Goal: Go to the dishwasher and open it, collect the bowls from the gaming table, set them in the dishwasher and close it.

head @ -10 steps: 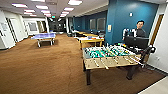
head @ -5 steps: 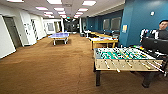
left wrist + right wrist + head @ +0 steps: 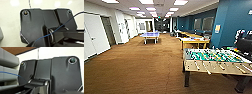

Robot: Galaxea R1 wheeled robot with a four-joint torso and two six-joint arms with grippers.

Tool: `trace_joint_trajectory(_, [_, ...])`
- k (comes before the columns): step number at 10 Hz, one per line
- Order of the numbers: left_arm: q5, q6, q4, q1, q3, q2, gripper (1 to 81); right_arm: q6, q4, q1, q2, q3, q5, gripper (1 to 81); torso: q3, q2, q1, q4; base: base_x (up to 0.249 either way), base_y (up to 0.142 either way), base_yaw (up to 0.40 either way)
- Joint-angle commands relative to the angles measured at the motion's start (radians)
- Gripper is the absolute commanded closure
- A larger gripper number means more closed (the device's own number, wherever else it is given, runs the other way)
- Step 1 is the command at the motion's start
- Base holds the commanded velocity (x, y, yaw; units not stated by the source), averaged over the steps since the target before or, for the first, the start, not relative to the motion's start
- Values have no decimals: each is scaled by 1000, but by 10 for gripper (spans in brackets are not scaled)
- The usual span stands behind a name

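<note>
Gaming table (image 3: 214, 58) sits lower right of the head frame, long axis running left-right; bowls not discernible. Claw state: cannot tell, either arm.

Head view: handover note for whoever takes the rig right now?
Grippers: fingers can't be made out in either wrist view.
Things: green-field table-football table with rods stands at right on the brown carpet. Blue ping-pong table is further down the room, a yellow-legged table between them at right.
Done: can't tell from here.
Left: I can't make out any bowls on the football table; dishwasher steps unconfirmed.
</note>
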Motion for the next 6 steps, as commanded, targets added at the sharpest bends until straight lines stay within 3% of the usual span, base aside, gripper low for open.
trace_joint_trajectory(1, [48,2,-5,-53,0,-4,10,-3,6,48,10,8,-49,10,0,0,1,0,0,0,0])
trace_joint_trajectory(6, [48,-4,-5,-53,0,-5,10,-3,8,46,10,7,-49,10,0,0,1,0,0,0,0])
